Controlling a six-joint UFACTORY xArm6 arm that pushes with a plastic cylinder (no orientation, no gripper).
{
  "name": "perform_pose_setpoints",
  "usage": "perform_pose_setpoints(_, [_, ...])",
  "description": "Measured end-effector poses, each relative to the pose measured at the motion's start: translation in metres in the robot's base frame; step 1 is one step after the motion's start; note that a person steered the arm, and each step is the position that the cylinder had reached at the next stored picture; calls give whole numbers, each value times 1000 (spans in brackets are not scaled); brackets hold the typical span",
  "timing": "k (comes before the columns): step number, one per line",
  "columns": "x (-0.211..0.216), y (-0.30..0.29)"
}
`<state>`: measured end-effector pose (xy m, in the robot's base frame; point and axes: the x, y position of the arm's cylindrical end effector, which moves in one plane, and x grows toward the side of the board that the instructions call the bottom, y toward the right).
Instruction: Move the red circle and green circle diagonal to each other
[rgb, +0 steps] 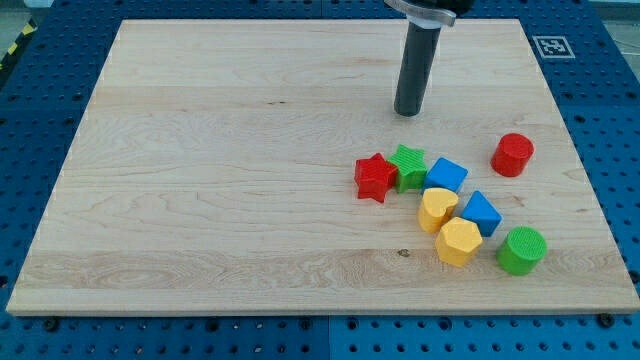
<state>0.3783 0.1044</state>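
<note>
The red circle (513, 154) lies near the board's right edge. The green circle (522, 250) lies below it, near the bottom right. My tip (407, 112) rests on the wooden board above the block cluster, to the left of and a little above the red circle, touching no block.
Between the circles and to their left is a cluster: red star (375, 177), green star (408, 166), blue block (446, 176), yellow heart (437, 209), a second blue block (481, 213), yellow hexagon (459, 242). The board's right edge (590, 180) is close to both circles.
</note>
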Motion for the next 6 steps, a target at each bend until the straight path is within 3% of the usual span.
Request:
perform_pose_setpoints(2, [7, -8])
perform_pose_setpoints(6, [66, -9])
